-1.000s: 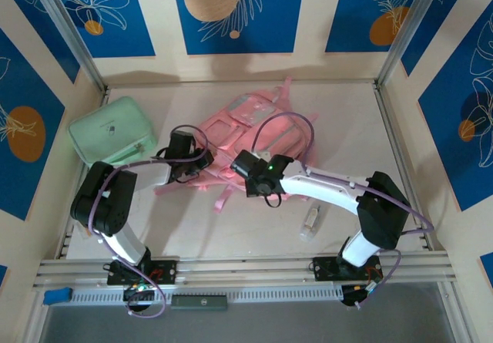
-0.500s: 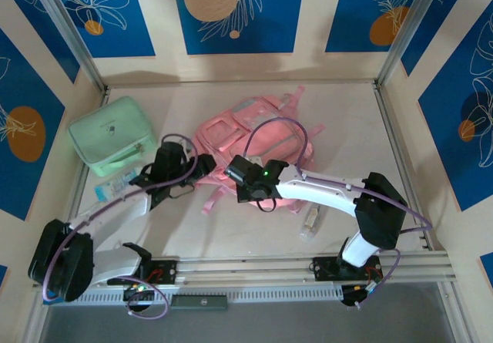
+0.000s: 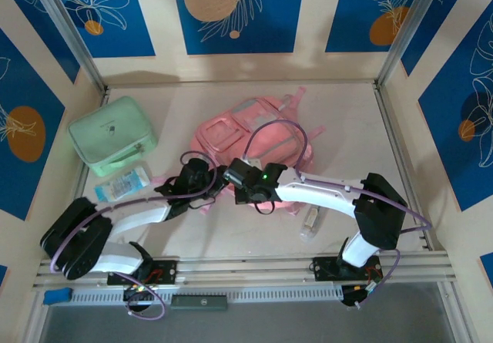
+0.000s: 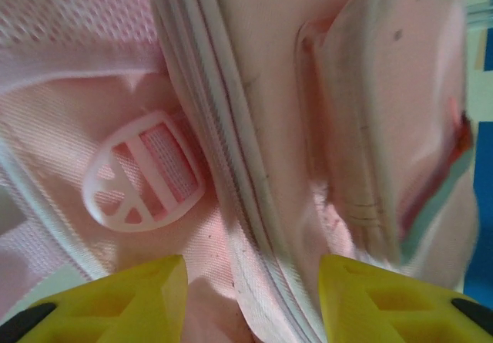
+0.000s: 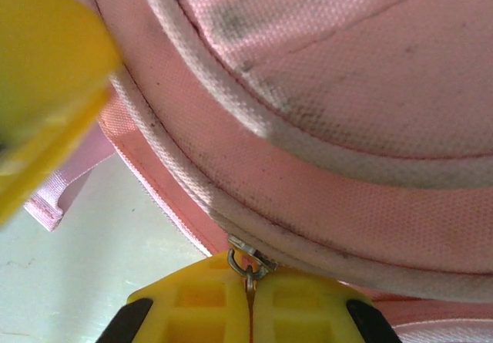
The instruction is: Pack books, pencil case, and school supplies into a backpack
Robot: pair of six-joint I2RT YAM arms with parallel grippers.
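Backpack [image 3: 250, 131]: pink, lying flat on the table [image 3: 354, 112] at the centre of the top view, straps trailing toward upper right and lower left. At the lower left edge of the backpack: left gripper [image 3: 204, 179], just left of the right gripper [image 3: 239, 179] and close beside it. At the bottom of the left wrist view: left gripper [image 4: 250, 300] with yellow fingers [image 4: 115, 297] parted, the raised zip seam of the backpack running down between them, no pad contact with the fabric discernible. At centre left of that frame: pale strap buckle [image 4: 142, 169]; at upper right: padded side pocket [image 4: 385, 112]. At bottom centre of the right wrist view: right gripper [image 5: 250, 293], fingers pressed together and clamped on the metal zip pull [image 5: 246, 262] at the curved piped edge of the backpack. Bare table at lower left of that frame; blurred yellow shape at upper left, identity not determinable. At centre left of the top view: blue-and-white packet [image 3: 123, 183], flat on the table, outside the backpack, just below the mint-green case [image 3: 112, 136], apart from both grippers. At lower right of centre: clear bottle [image 3: 310, 221], lying on the table, outside the backpack, just below the white link of the right arm in the frame. Mint-green case at upper left of the table, apart from the backpack.
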